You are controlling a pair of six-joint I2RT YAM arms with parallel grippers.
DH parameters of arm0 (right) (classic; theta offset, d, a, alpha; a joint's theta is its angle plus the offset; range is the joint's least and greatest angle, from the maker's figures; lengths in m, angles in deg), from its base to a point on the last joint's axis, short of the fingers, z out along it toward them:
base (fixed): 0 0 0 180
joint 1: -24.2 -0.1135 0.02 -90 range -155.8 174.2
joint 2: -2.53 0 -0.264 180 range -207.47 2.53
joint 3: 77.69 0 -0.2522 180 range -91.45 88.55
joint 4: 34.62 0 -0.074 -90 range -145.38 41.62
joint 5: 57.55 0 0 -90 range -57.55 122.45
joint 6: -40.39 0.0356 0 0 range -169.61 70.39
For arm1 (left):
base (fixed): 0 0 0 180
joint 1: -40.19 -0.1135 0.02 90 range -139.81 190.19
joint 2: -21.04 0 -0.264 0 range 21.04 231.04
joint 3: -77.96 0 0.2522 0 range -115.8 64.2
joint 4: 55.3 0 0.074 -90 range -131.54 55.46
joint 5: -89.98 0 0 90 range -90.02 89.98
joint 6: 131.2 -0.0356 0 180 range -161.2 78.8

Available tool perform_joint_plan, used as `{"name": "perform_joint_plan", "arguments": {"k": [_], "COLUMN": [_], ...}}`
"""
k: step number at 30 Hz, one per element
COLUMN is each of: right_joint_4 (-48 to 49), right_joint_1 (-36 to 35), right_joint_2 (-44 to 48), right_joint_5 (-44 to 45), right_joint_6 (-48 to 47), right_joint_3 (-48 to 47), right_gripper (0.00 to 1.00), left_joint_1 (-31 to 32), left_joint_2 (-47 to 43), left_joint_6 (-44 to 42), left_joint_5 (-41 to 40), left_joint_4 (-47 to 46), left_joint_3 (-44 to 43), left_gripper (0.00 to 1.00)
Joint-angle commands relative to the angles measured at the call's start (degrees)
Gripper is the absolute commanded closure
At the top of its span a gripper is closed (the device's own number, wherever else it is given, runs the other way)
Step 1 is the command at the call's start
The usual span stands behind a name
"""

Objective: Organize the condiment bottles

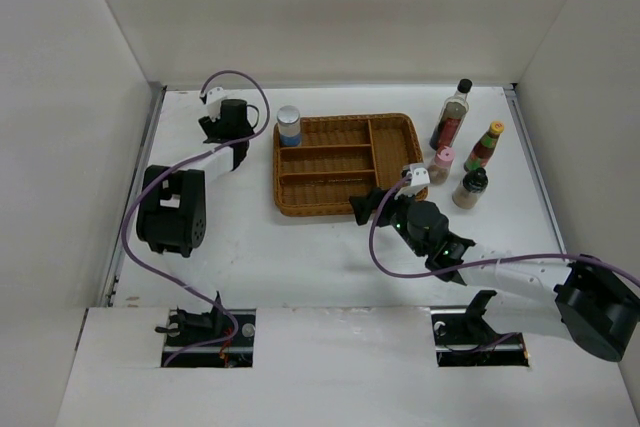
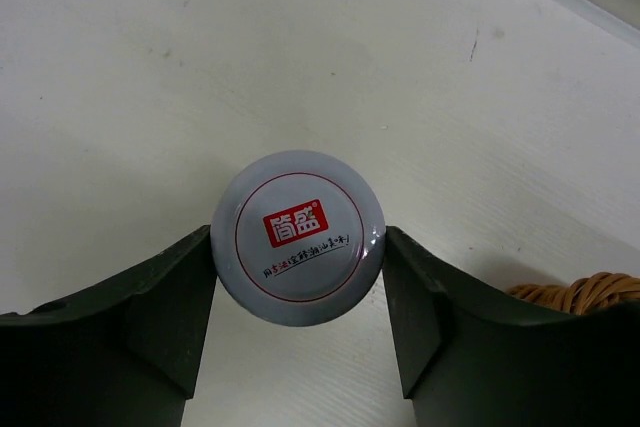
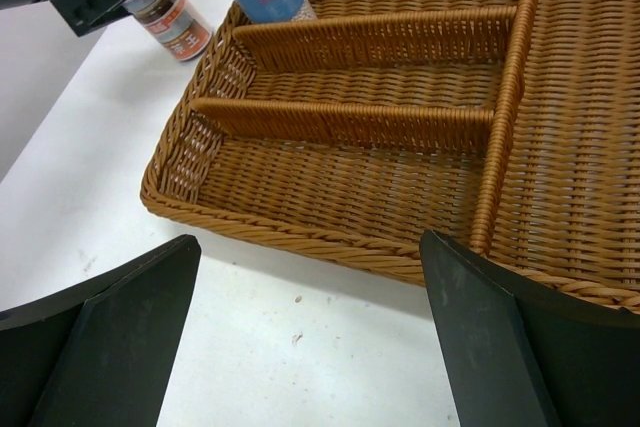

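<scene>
My left gripper (image 2: 300, 239) is shut on the white-lidded jar (image 2: 298, 209), which stands on the table at the back left, just left of the tray. In the top view the gripper (image 1: 238, 115) hides this jar. The silver-lidded blue-labelled jar (image 1: 289, 125) stands in the tray's back left corner. My right gripper (image 3: 308, 247) is open and empty over the table at the tray's front edge (image 1: 365, 205). The tall clear black-capped bottle (image 1: 452, 114), red yellow-capped bottle (image 1: 485, 145), pink-capped shaker (image 1: 441, 163) and dark-capped shaker (image 1: 470, 188) stand right of the tray.
The brown wicker tray (image 1: 300, 202) lies mid-table with three long compartments on the left and one wide one on the right, all but the back left one without bottles. White walls enclose the table on three sides. Purple cables trail from both arms.
</scene>
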Motion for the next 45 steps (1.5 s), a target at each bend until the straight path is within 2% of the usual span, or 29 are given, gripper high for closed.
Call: {"name": "perform_joint_plan", "arguments": {"k": [1,2,5,8,14,21,25,32,45], "right_joint_4": [2.2,2.2,2.0,2.8,2.8,2.4,2.8,2.7,2.8], "right_joint_1": [0.3,0.5,0.4,0.3,0.4,0.6,0.5,0.6,0.5], "right_joint_2": [0.5,0.3,0.6,0.3,0.6,2.0,3.2,3.7,3.2], "right_joint_5": [-0.7,-0.9,-0.8,-0.9,-0.8,-0.6,-0.1,0.2,0.2], "right_joint_6": [0.6,0.9,0.6,0.7,0.7,0.9,0.4,0.3,0.3], "right_joint_3": [-1.0,-1.0,-1.2,-0.8,-0.7,-0.3,0.0,0.0,0.0], "right_gripper": [0.02,0.02,0.02,0.02,0.02,0.02,0.02,0.02,0.02], "left_joint_1": [-0.5,-0.4,0.1,2.1,10.6,18.8,22.4,24.3,24.7], "left_joint_2": [-0.5,-1.4,-6.9,-14.1,-26.7,-34.3,-31.7,-24.6,-14.5], "left_joint_6": [-0.2,-0.2,0.5,0.5,0.5,0.4,0.1,-0.4,-0.6], "left_joint_5": [0.7,0.3,-3.2,-6.5,-9.2,-9.1,-7.2,-2.8,-0.9], "left_joint_4": [-2.1,-2.1,-5.2,-7.5,-7.1,-2.4,-3.2,-5.6,-6.0], "left_joint_3": [-1.3,-0.5,4.9,9.8,17.3,17.1,13.9,7.2,6.3], "left_gripper": [0.51,0.57,0.66,0.68,0.68,0.68,0.68,0.68,0.68]}}
